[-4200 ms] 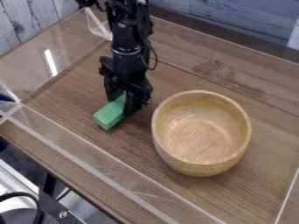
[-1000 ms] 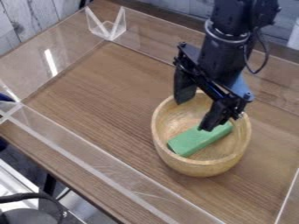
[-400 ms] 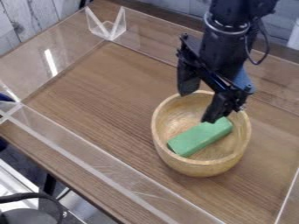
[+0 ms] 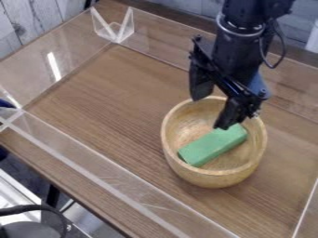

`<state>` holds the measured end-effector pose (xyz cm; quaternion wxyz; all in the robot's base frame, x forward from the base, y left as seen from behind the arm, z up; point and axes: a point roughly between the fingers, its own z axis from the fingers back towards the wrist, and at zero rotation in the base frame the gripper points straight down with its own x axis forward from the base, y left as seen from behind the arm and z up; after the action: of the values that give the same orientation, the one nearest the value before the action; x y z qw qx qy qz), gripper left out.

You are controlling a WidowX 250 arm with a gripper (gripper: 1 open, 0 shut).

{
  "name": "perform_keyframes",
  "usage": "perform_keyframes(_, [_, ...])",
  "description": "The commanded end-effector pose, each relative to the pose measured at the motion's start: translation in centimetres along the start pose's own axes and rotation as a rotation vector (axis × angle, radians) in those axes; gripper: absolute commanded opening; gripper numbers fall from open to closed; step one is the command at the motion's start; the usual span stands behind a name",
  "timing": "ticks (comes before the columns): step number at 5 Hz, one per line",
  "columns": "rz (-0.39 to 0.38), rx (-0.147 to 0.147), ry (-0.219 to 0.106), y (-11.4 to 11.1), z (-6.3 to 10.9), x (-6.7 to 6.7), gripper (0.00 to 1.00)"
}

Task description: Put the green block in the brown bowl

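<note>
Green block [image 4: 213, 146] lying in the brown bowl [image 4: 180, 160]

Its long axis slants across the bowl's floor, one end toward the lower left of the view, the other toward the upper right (a clear diagonal). Above it, the end effector [image 4: 218, 110] is released, fingers spread apart, holding nothing.

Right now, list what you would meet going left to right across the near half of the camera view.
Black cable, then brown bowl, then green block inside it.
</note>
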<state>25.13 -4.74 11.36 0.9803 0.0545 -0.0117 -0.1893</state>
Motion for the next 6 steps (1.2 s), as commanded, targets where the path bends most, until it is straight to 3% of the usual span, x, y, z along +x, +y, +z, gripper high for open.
perform_keyframes(1, [-0.022,-0.003,-0.072,0.27,1.11,0.59,1.0])
perform_keyframes(2, [-0.049,-0.017,-0.079,0.14,0.64,0.68,1.0])
perform_keyframes(4, [-0.014,0.026,-0.097,-0.15,1.11,0.82,1.0])
perform_keyframes(5, [-0.018,0.022,-0.08,-0.08,0.54,1.16,0.0])
perform_keyframes(6, [-0.019,0.019,-0.062,0.01,0.16,1.43,1.0])
